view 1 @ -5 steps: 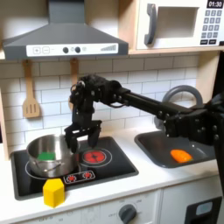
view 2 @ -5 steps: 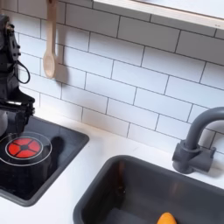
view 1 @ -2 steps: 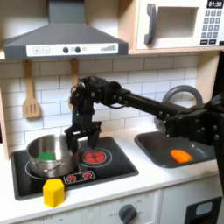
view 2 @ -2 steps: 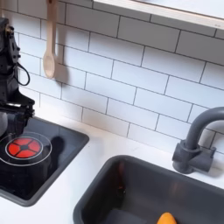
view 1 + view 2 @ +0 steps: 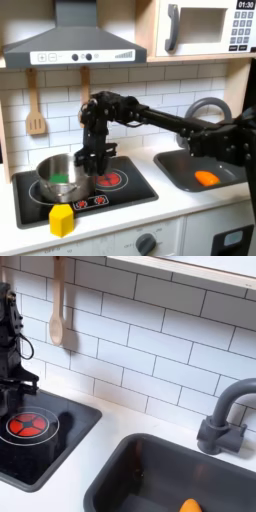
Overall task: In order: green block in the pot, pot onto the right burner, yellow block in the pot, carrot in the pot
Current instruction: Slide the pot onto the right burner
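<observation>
In the first exterior view the silver pot (image 5: 54, 178) stands on the stove's left burner, and the dark green block (image 5: 59, 178) lies inside it. My gripper (image 5: 87, 163) hangs low at the pot's right rim, its fingers closed to a narrow gap and pointing down. I cannot tell whether they touch the rim. The yellow block (image 5: 62, 219) rests at the stove's front edge, in front of the pot. The orange carrot (image 5: 206, 178) lies in the dark grey sink (image 5: 182, 170) on the first exterior view's right. The second exterior view has the gripper (image 5: 10, 378) at its left edge, and the carrot (image 5: 188, 505) in the sink (image 5: 140, 471).
The right burner's red ring (image 5: 108, 180) (image 5: 25, 424) lies bare beside the pot. A wooden spatula (image 5: 35, 112) (image 5: 58, 306) hangs on the tiled wall. The dark curved faucet (image 5: 205, 110) (image 5: 226, 416) rises behind the sink. A range hood (image 5: 70, 45) overhangs the stove.
My gripper has barely moved from the pot's right rim. The pot has shifted slightly right with the green block inside; the yellow block and carrot have stayed put.
</observation>
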